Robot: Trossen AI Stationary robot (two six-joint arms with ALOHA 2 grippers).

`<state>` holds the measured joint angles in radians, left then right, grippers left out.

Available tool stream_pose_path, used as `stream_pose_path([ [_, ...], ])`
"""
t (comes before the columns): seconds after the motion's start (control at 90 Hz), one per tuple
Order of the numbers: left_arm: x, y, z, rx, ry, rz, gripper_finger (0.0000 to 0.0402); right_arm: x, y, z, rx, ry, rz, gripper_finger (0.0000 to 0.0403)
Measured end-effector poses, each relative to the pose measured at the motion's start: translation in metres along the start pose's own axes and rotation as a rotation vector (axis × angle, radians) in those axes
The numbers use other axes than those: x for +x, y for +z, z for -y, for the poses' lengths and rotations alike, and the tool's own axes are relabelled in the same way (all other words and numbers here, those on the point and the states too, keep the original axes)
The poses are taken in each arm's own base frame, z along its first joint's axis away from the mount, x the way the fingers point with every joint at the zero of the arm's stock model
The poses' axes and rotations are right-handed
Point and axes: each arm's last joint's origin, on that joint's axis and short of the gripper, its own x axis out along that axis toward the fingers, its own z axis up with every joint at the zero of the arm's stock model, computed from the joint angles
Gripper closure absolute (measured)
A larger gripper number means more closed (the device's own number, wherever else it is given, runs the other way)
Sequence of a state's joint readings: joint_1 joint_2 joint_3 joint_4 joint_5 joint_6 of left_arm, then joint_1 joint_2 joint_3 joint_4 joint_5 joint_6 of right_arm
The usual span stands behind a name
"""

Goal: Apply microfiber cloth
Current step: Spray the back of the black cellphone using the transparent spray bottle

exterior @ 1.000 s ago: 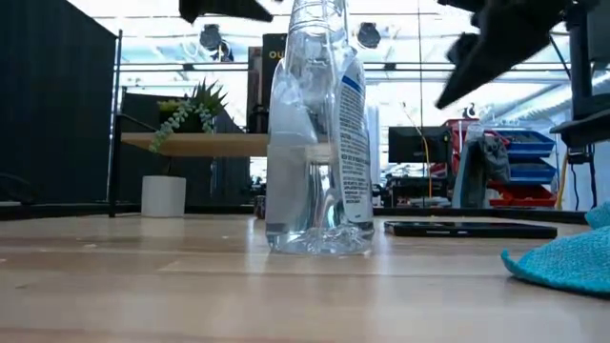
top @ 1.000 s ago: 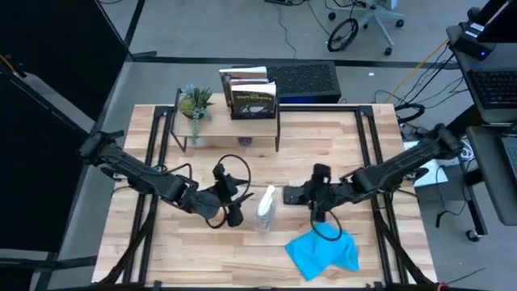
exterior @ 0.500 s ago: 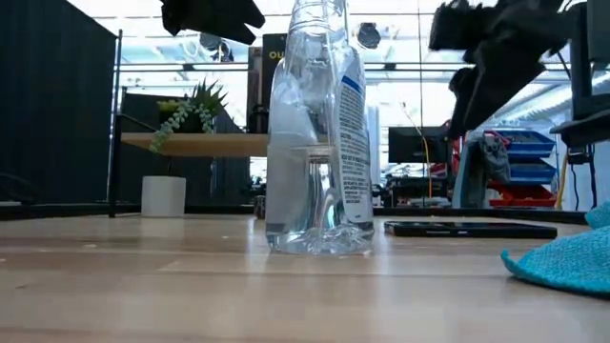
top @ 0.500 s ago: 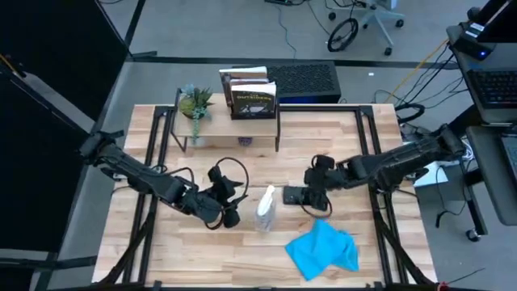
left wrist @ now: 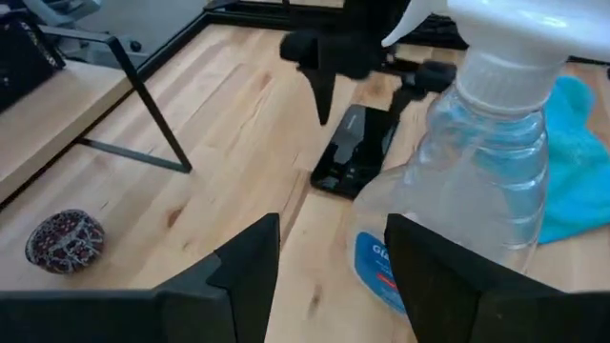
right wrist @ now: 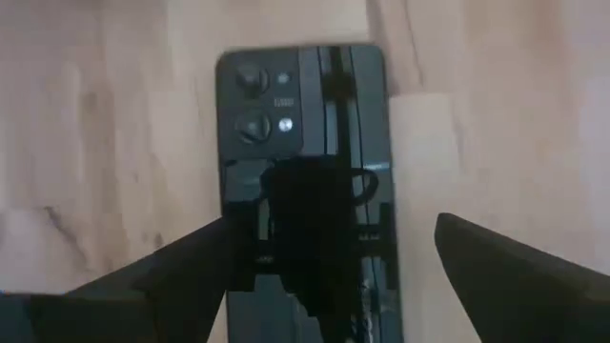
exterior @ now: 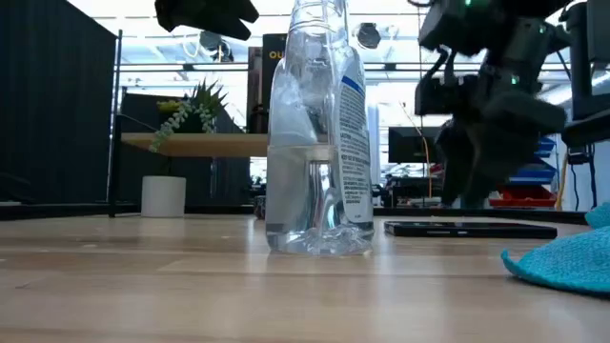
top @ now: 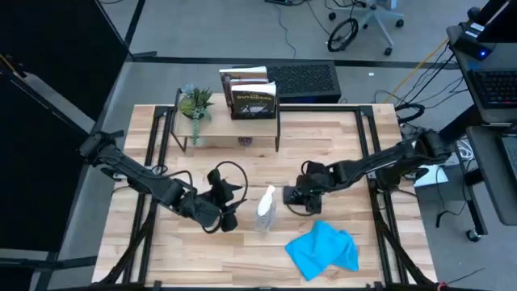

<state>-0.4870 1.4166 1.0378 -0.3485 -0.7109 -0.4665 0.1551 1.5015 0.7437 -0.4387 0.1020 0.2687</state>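
The turquoise microfiber cloth lies crumpled on the table near its front right, and its edge shows in the low view. No gripper touches it. A black phone lies flat on the wood just left of the cloth's far side. My right gripper hangs open a little above the phone, pointing down, one finger on either side of it. A clear spray bottle stands upright at the middle. My left gripper is open and empty, raised just left of the bottle.
A small shelf at the far side carries a potted plant and books, with a mottled stone under it. Black frame rails run along both sides of the table. Bare wood lies left of the cloth.
My right gripper has gone toward the table's left and down, from beside the cloth's far side to just above the phone, tipping until its fingers point down. The cloth, phone and bottle have stayed where they were.
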Motion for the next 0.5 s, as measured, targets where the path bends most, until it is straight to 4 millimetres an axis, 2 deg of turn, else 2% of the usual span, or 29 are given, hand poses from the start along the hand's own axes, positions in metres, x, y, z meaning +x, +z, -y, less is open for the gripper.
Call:
stream_pose_path([
  [0.167, 0.0, 0.0, 0.0, 0.001, 0.001, -0.001, 0.0224, 0.011, 0.0, -0.002, -0.003, 0.005, -0.03, 0.0062],
  [0.5, 0.0, 0.0, 0.0, 0.002, 0.001, -0.002, 0.0224, 0.009, -0.002, -0.01, -0.028, 0.051, -0.028, 0.0062],
])
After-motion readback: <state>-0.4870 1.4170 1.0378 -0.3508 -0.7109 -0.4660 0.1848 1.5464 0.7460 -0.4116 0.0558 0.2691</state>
